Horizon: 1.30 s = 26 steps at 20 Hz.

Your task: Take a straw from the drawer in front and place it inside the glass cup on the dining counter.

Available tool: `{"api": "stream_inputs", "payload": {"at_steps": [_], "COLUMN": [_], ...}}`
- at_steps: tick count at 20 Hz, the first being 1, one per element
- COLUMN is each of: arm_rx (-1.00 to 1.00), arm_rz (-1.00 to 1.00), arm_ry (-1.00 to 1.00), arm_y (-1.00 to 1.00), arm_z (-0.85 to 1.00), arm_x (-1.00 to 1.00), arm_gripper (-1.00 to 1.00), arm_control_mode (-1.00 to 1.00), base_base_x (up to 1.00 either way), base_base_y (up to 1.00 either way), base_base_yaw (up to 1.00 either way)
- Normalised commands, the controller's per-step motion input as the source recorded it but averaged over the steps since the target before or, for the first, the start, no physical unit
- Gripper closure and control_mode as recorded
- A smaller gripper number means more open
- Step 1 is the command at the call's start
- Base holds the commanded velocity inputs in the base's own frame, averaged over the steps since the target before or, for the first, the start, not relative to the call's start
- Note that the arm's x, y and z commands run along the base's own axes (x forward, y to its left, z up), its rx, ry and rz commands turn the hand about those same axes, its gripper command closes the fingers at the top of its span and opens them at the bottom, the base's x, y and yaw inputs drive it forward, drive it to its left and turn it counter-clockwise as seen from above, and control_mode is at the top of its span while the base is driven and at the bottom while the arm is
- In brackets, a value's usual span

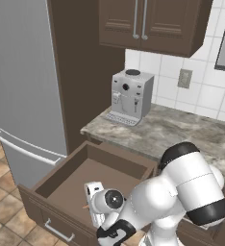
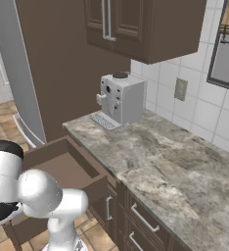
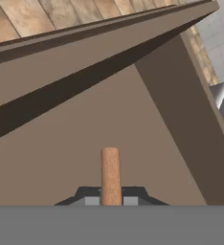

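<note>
**Desk:** What are you looking at in the kitchen right now?

**Field:** You are seeing the white arm bending low into the drawer (image 1: 66, 168), which is standing pulled out beneath the marble worktop (image 1: 181, 132). The gripper (image 3: 111, 201) is sitting down inside that drawer, near its front wall, and its jaws are standing narrow, pinching the straw (image 3: 110, 174) between them.

**Desk:** Where is the straw sitting relative to the drawer?

**Field:** In the hand view the orange-tan stick is poking up from between the two dark fingertips (image 3: 90, 198), over the drawer's plain brown floor, with the drawer's walls meeting in a corner beyond it. In the left base view a sliver of the straw (image 1: 85, 207) is peeking out just beside the hand, close to the drawer's front. You cannot tell whether it is touching the floor or lifted off it.

**Desk:** What else is framing the drawer?

**Field:** The silver coffee machine (image 1: 130, 96) is standing on the worktop behind the drawer, the grey refrigerator (image 1: 23, 86) is rising to the drawer's left, and the drawer's silver bar handle (image 1: 59, 231) is showing on its front.
</note>
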Motion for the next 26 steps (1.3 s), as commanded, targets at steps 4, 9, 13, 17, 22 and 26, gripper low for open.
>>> {"api": "stream_inputs", "payload": {"at_steps": [4, 9, 13, 17, 22, 26], "arm_rx": [0.11, 0.12, 0.11, 0.13, 0.19, 0.18], "arm_rz": [-0.13, -0.14, -0.13, -0.17, -0.17, -0.17], "arm_ry": [-0.03, -0.05, -0.02, 0.00, 0.00, 0.01], "arm_y": [-0.26, -0.30, -0.36, -0.40, -0.33, -0.33], "arm_z": [1.00, 1.00, 1.00, 1.00, 1.00, 1.00], "arm_x": [0.14, 0.44, 0.36, 0.10, 0.00, 0.00], "arm_gripper": [1.00, 1.00, 1.00, 1.00, 1.00, 1.00], "arm_control_mode": [-1.00, -1.00, -1.00, -1.00, -1.00, -1.00], "base_base_x": [0.00, 0.00, 0.00, 0.00, 0.00, 0.00], "base_base_y": [0.00, 0.00, 0.00, 0.00, 0.00, 0.00], "base_base_yaw": [0.00, 0.00, 0.00, 0.00, 0.00, 0.00]}}
